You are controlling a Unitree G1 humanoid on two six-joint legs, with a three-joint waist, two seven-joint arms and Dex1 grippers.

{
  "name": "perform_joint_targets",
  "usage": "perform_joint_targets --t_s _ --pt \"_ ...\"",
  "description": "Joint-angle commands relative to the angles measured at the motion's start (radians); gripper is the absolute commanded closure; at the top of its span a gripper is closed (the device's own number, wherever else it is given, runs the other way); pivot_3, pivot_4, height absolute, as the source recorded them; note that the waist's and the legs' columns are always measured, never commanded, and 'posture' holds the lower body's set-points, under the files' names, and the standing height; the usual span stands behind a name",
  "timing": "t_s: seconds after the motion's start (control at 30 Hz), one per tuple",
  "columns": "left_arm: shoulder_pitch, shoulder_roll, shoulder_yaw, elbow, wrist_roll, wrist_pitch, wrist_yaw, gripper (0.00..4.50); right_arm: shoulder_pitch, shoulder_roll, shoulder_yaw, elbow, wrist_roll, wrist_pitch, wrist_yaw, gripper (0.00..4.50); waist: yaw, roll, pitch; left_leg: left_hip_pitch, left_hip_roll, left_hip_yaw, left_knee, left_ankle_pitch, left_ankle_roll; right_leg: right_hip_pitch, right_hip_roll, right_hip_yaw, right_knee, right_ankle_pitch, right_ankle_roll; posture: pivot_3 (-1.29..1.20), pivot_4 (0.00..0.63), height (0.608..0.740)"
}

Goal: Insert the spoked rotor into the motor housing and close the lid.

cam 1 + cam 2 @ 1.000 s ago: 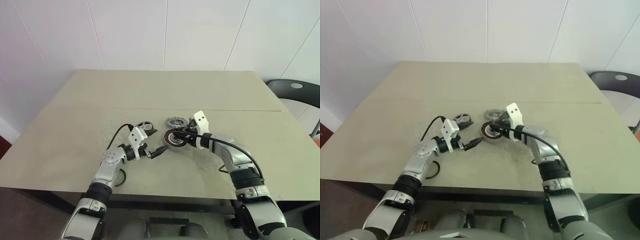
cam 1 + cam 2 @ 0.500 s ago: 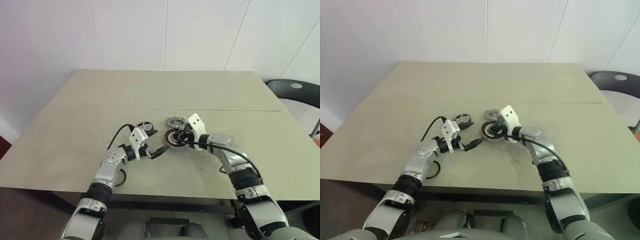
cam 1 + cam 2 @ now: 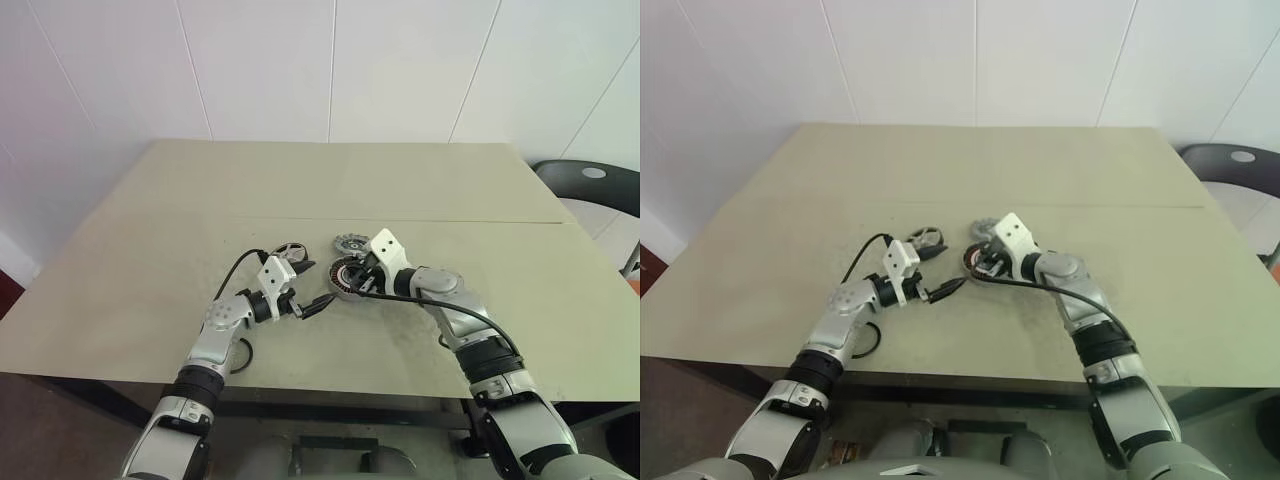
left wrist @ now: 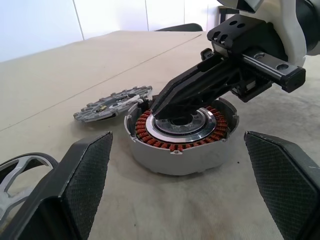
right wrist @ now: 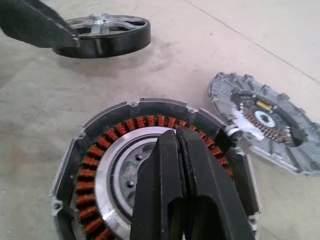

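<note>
Assembly parts are laid close together on the table: the motor housing at the centre, the spoked rotor and the lid lying flat beside it. The right gripper, fingers pressed together and empty, is poised over the housing's hub, perhaps to steady it. The left gripper is held spread wide just beside the housing, gripping nothing.

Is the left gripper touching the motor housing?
Apart. In the left wrist view the left gripper stands open, bare table between its fingers and the motor housing.
</note>
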Motion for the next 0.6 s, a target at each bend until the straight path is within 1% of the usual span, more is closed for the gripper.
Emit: perform_joint_targets --t_s 0.03,0.17,0.3,0.43,0.53,0.6 --pt "-0.025 0.003 0.002 -0.008 0.003 -0.011 -0.003 0.00 -0.002 -0.029 -0.013 0.031 -0.014 0.015 0.005 4.48 0.000 0.000 0.000 0.000 0.000 0.000 0.000 0.000 0.000 0.000 0.000 0.000 0.000 0.000 0.000 0.00 0.000 0.740" --pt "-0.026 0.005 0.002 -0.008 0.003 -0.010 -0.002 0.00 0.006 -0.040 -0.047 0.041 0.016 0.039 0.018 4.48 -0.001 0.000 0.000 0.000 0.000 0.000 0.000 0.000 0.000 0.000 0.000 0.000 0.000 0.000 -0.001 0.00 0.000 0.740" --pt "-0.026 0.005 0.001 -0.009 0.004 -0.010 -0.001 0.00 0.019 -0.049 -0.054 0.038 0.019 0.041 0.033 4.48 0.000 0.000 0.000 0.000 0.000 0.000 0.000 0.000 0.000 0.000 0.000 0.000 0.000 0.000 0.000 0.00 0.000 0.740" --pt "-0.030 -0.006 0.009 -0.009 -0.013 -0.004 0.000 0.00 0.003 0.008 -0.156 -0.008 0.121 0.017 0.015 4.48 -0.001 0.000 0.000 -0.001 0.000 0.000 -0.001 0.000 0.000 0.000 0.000 0.000 0.000 0.000 0.000 0.00 0.000 0.740" --pt "-0.023 -0.033 0.069 -0.071 -0.122 0.086 0.000 0.00 -0.010 0.033 -0.216 -0.063 0.193 -0.009 0.024 4.48 0.000 0.000 0.001 -0.001 0.000 0.000 -0.001 0.000 0.000 -0.001 0.000 0.000 0.000 0.001 0.002 0.00 0.000 0.740" --pt "-0.005 -0.036 0.098 -0.132 -0.185 0.167 -0.001 0.00 -0.013 0.031 -0.228 -0.081 0.207 -0.018 0.029 4.48 -0.002 0.000 0.001 -0.002 0.000 0.000 -0.001 0.000 0.000 -0.002 0.000 0.000 0.000 0.001 0.002 0.00 0.000 0.740"
